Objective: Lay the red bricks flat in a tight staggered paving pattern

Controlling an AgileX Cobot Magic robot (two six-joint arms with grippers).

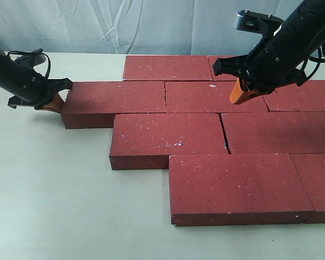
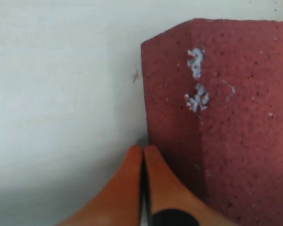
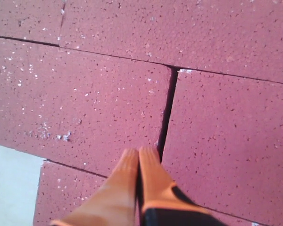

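Several red bricks lie flat in staggered rows on the pale table, among them a near one (image 1: 238, 187), a middle one (image 1: 168, 138) and the leftmost one (image 1: 116, 103). My left gripper (image 1: 58, 103) is shut with nothing in it, its orange tips right at the left end face of that leftmost brick (image 2: 226, 132); the left wrist view shows the shut tips (image 2: 143, 149) beside the brick's corner. My right gripper (image 1: 237, 98) is shut and empty, hovering over the second row, with its tips (image 3: 139, 151) next to a dark seam between two bricks (image 3: 167, 113).
The pale table (image 1: 49, 189) stretches bare to the left and front of the bricks. A white curtain (image 1: 124, 24) hangs behind. The brick rows run off the exterior view's right edge.
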